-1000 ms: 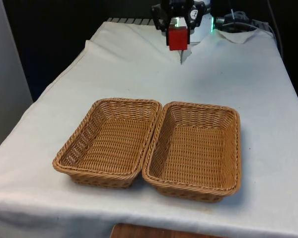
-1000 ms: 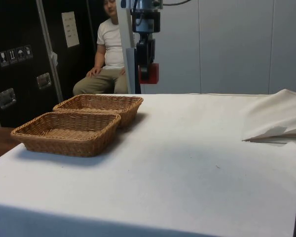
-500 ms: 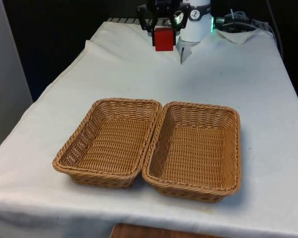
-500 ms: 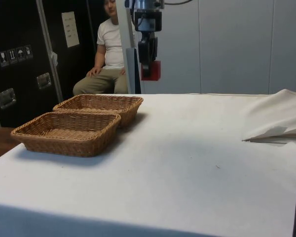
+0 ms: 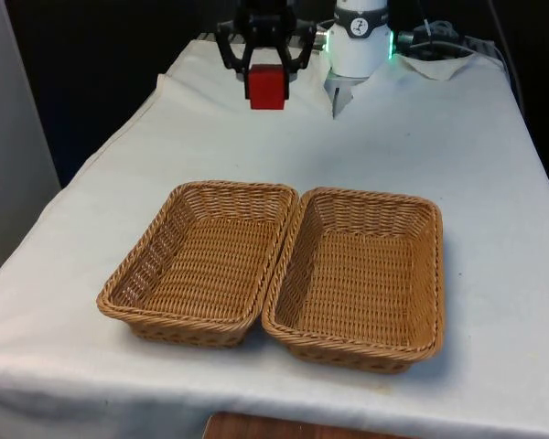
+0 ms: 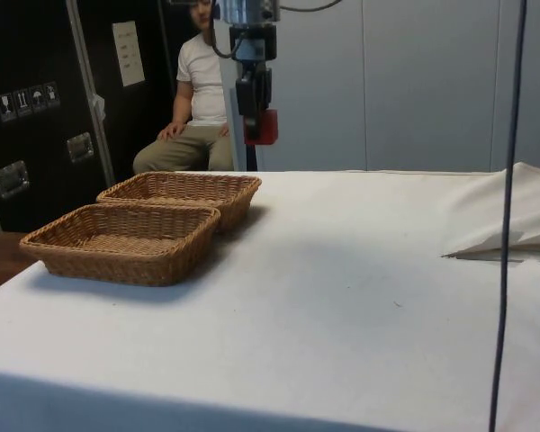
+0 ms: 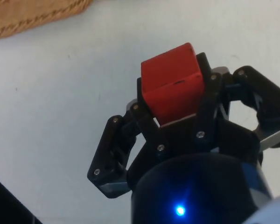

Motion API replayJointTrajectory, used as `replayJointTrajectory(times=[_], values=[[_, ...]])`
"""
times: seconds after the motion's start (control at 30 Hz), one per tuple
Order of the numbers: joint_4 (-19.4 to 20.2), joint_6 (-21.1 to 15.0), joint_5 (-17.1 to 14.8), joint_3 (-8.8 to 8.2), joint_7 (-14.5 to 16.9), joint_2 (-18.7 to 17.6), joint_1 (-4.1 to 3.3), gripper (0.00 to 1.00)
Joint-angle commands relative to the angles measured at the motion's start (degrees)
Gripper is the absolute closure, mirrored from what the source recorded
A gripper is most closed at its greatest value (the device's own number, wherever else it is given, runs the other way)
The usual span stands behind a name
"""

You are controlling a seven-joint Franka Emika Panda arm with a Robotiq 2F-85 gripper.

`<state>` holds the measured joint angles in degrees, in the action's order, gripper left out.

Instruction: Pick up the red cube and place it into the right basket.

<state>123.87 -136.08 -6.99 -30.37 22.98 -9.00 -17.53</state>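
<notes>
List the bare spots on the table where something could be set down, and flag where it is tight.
The white cloth lies bare between the baskets' far rims and the gripper holding the red cube, and along both outer sides of the baskets. Both baskets, left and right, hold nothing. Tight: the baskets touch rim to rim, and only a narrow strip borders the near edge.

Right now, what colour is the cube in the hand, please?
Red cube; clearest in the wrist view.

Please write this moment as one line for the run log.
phase: carry | black two-finger gripper: shut on small red cube | cube: in air, above white cloth | two woven wicker baskets: both empty
</notes>
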Motion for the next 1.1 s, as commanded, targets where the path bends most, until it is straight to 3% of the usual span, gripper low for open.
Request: replayJointTrajectory(times=[0.0, 0.03, 0.07, 0.1, 0.33, 0.37, 0.4, 0.67, 0.7, 0.73, 0.77, 0.97, 1.0, 1.03, 1.07], values=[[-0.92, 0.57, -1.03, 0.06, 1.03, -0.86, 0.46, 0.99], [-1.49, 0.57, -1.38, -0.17, 1.43, -1.43, 0.52, 0.99], [-1.15, 0.0, -0.69, -0.4, 0.8, -1.32, 0.11, 0.99], [-2.06, 0.63, -1.66, -0.29, 1.78, -2.06, 0.57, 0.99], [-6.7, 0.57, -4.7, -1.32, 4.41, -7.45, 1.15, 0.99], [-5.9, 0.0, -3.78, -1.66, 3.67, -6.82, 0.63, 0.99], [-7.39, 0.57, -5.16, -1.38, 4.76, -8.19, 1.26, 0.99], [-13.69, 0.74, -9.05, -2.23, 7.39, -15.07, 1.95, 0.99], [-12.95, 0.06, -8.48, -2.69, 6.82, -14.61, 1.32, 0.99], [-14.32, 0.74, -9.51, -2.29, 7.62, -15.76, 2.01, 0.99], [-15.81, 0.8, -10.43, -2.46, 8.02, -17.36, 2.18, 0.99], [-19.94, 0.92, -12.78, -2.58, 8.88, -21.77, 2.58, 0.99], [-19.37, 0.23, -12.38, -3.15, 8.48, -21.49, 1.95, 0.99], [-20.68, 0.86, -13.24, -2.52, 8.94, -22.57, 2.69, 0.99], [-22.06, 0.92, -14.15, -2.46, 9.11, -24.12, 2.86, 0.99]])
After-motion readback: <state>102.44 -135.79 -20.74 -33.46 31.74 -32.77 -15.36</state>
